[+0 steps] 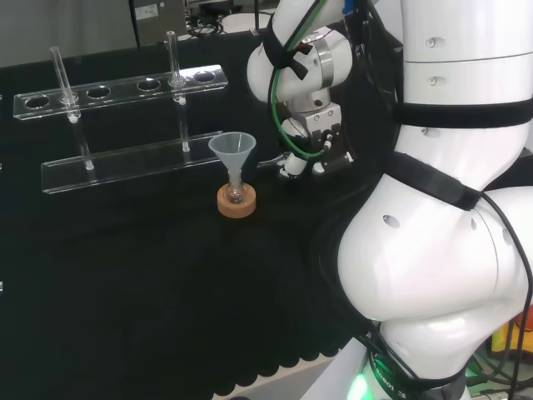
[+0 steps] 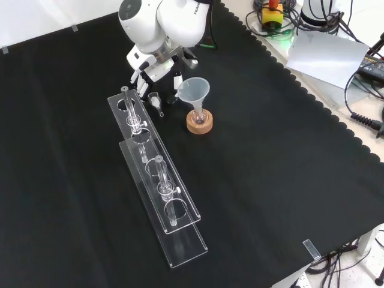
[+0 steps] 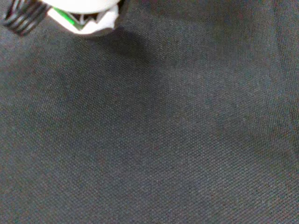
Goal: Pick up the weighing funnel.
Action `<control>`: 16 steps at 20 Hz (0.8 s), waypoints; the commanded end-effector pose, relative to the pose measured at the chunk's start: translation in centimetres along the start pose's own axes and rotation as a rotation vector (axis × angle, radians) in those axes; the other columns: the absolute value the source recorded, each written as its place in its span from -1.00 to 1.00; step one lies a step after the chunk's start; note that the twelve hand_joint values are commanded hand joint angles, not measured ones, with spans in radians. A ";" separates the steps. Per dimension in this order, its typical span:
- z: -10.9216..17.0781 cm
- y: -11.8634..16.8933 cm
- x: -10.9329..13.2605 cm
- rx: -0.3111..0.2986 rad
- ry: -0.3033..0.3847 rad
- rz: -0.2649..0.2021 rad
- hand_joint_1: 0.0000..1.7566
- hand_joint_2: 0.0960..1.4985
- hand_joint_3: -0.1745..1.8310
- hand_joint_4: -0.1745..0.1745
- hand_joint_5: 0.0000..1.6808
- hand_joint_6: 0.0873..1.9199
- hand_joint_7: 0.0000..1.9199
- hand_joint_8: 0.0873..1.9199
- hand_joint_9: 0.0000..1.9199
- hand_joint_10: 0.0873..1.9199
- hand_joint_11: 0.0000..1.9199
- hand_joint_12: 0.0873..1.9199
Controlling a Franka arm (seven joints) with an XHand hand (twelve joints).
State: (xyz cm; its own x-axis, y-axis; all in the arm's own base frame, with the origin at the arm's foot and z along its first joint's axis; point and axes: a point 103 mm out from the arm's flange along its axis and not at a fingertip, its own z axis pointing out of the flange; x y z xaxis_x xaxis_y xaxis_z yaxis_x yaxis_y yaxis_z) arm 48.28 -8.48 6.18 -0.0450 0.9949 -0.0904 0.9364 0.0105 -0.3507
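Note:
The weighing funnel (image 2: 156, 101), a small clear scoop with a short stem, lies on the black cloth beside the end of the clear rack nearest the hand. The hand (image 2: 155, 67) hangs just above and behind it in the front view, fingers (image 2: 138, 80) pointing down at the cloth and spread to either side of the piece, holding nothing. In the head view the hand (image 1: 318, 137) sits low over the cloth to the right of the big funnel. The wrist view looks at bare cloth, with a blurred white part of the hand (image 3: 84, 16) at its edge.
The big funnel (image 2: 193, 90) stands mouth up in a small flask on a cork ring (image 2: 199, 123), close to the hand. A long clear test tube rack (image 2: 157, 180) with upright tubes (image 1: 176, 62) runs along the cloth beside the weighing funnel.

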 end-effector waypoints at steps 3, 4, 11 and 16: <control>0.1 0.0 0.0 -0.001 -0.010 0.002 0.00 -0.22 -0.13 -0.23 -0.22 -0.22 -0.29 -0.24 -0.11 -0.46 -0.49 0.31; 0.0 0.0 0.0 -0.005 -0.016 0.004 0.00 -0.20 -0.13 -0.21 -0.19 -0.22 -0.28 -0.25 -0.10 -0.46 -0.48 0.30; -0.7 -0.2 -0.4 -0.035 -0.044 0.023 0.17 0.21 -0.49 0.76 0.16 0.04 -0.06 -0.35 0.07 -0.57 -0.31 0.19; -1.6 -0.7 -1.2 -0.037 -0.046 0.026 0.20 0.11 -0.34 0.55 0.18 0.09 0.01 -0.37 0.15 -0.63 -0.24 0.14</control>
State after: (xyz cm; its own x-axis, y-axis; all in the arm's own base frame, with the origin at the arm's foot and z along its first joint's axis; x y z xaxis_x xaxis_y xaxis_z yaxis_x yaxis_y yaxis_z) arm 48.45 -8.94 7.33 -0.0378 0.9898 -0.1372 0.9497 -0.0071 -0.3131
